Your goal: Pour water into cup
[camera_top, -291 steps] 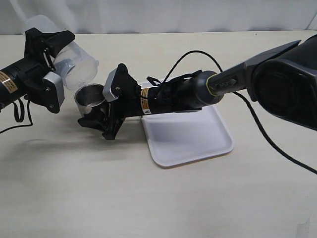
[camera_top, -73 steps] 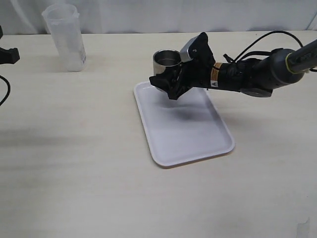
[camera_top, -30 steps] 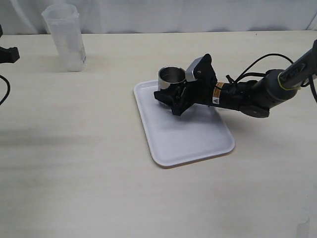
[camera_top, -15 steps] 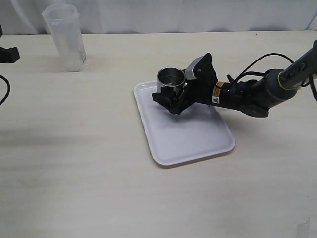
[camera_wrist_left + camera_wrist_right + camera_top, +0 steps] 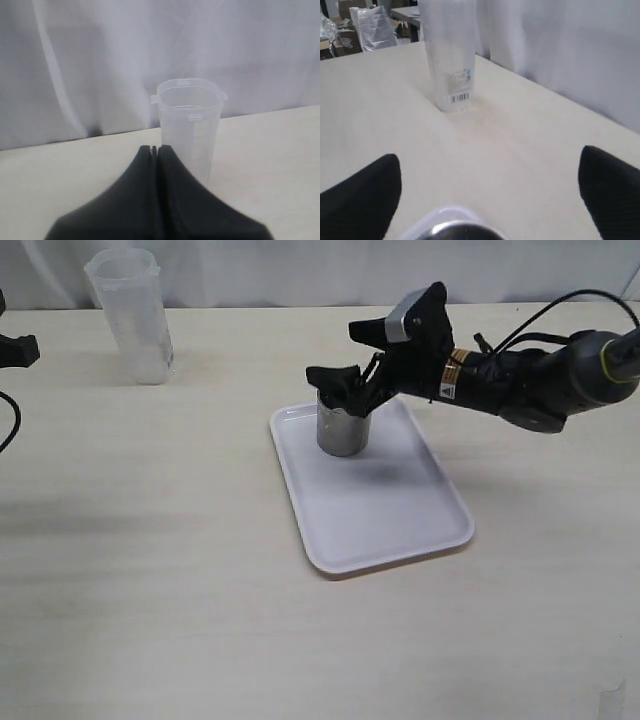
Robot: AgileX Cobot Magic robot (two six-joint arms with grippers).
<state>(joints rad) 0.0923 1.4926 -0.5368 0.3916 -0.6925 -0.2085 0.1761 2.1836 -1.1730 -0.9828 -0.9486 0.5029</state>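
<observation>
Left gripper: I see its two fingers pressed together with nothing between them. In the exterior view only a dark part of it shows, at 9 o'clock on the table.
Beaker: translucent plastic, upright on the table at about 10 o'clock, near the far edge. In the left wrist view it stands beyond the closed fingertips and apart from them.
Tray: white, flat on the table, a little toward 3 o'clock from the middle.
Cup: brushed steel, upright on the tray, at about 11 o'clock from the tray's middle, near the middle of the tray's far edge.
Cup against the fingers: the fingers are above the rim, one on each side of it, and the cup's wall is below them. In the right wrist view the rim shows low between the two black fingertips, with a wide gap to each. In the exterior view the nearer finger overlaps the rim, so I cannot tell there whether it touches.
Right gripper: it reaches in from 3 o'clock and hangs over the cup. Its fingers are wide apart and clamp nothing.
Water: I cannot make it out in any view.
</observation>
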